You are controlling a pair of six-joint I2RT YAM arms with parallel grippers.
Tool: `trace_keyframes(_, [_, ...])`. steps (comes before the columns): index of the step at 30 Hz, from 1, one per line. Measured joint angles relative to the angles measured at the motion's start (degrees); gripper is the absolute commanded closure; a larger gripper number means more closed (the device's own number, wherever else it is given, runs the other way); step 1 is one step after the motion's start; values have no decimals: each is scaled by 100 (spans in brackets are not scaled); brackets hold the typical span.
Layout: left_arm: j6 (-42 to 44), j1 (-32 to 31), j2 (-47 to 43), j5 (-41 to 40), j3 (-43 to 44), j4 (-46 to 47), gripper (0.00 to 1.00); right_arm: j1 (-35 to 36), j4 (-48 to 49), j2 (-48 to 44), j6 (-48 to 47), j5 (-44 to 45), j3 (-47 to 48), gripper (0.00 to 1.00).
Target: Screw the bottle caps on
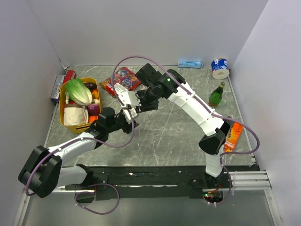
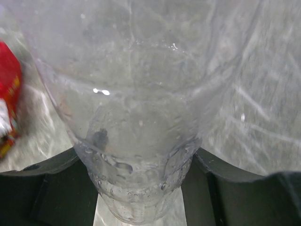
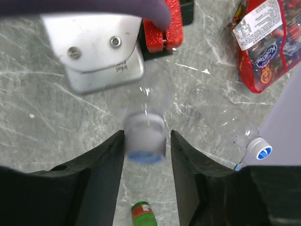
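Note:
A clear bottle fills the left wrist view, and my left gripper is shut on its lower body, one dark finger on each side. In the top view both grippers meet at mid-table, the left gripper just under the right gripper. A blue-topped cap sits on that bottle's neck. My right gripper straddles the cap with its jaws slightly apart and a thin gap at the right finger. A second clear bottle stands on the table with a blue cap on it.
A yellow basket of vegetables stands at the left. A red snack bag lies behind the grippers. A green glass bottle and a blue-and-white tin are at the back right. An orange packet rests beside the right arm.

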Motion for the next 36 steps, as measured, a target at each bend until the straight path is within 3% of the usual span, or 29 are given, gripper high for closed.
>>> trace_keyframes(6, [4,-46,13,131,-2,468,99,0,7,0,31,33,-63,38])
trace_keyframes(9, [9,-46,74,184,-2,531,99,-22,13,-13,109,35,-107,23])
trace_keyframes(12, [9,-61,168,293,-2,614,99,-61,39,-22,188,20,-149,1])
trace_keyframes(19, [9,-70,516,437,0,636,99,-459,83,-243,551,-450,-249,0])
trace_keyframes(25, [7,-70,595,667,26,577,99,-1161,186,-1123,787,-1362,-955,0])
trace_keyframes(31, [109,-57,649,1191,319,157,99,-1421,481,-2186,415,-1928,-2142,23])
trace_keyframes(36, [330,-31,754,1650,713,-374,99,-1285,1174,-2555,-168,-2243,-2697,29])
